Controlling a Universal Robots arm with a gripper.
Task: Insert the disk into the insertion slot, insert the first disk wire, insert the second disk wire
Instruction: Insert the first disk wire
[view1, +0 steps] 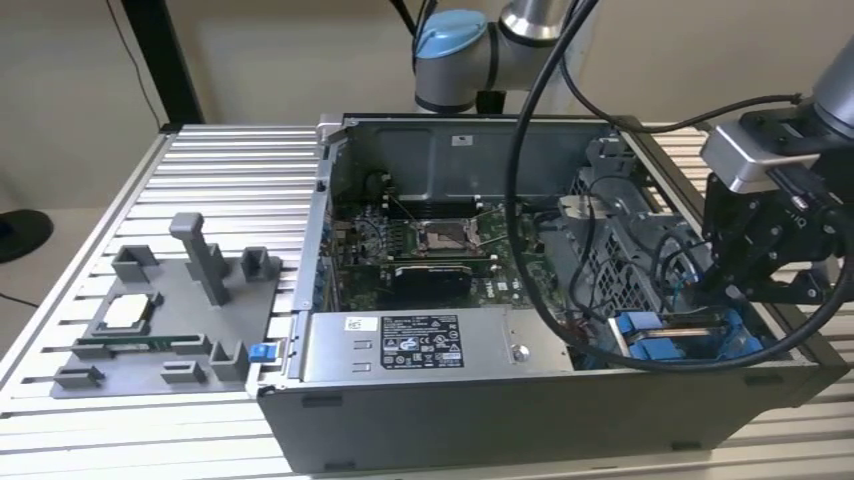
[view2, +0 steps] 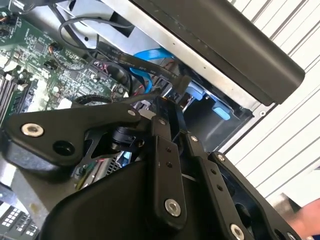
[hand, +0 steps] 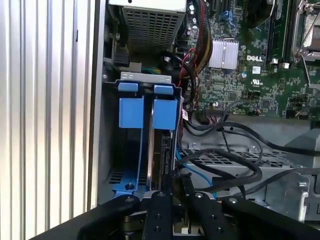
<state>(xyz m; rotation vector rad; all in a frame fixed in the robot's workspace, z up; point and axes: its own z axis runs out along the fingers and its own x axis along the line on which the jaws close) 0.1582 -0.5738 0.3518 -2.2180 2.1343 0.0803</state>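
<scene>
Disk: we see it edge-on in the first wrist view, a dark slab standing upright, seated down inside the bay.
Blue frame: bright blue plastic with a square tab at the bay's mouth. It seems to clip this disk, though the join is shadowed.
Insertion slot: a grey metal bay in the case's near corner, at the exterior view's right, with a perforated floor.
Blue wire: thin, curving just beside the disk's end.
Black wire: thicker, looping near the same end. We cannot tell whether either wire is plugged in.

Beige wall behind a ribbed aluminium table.
</scene>
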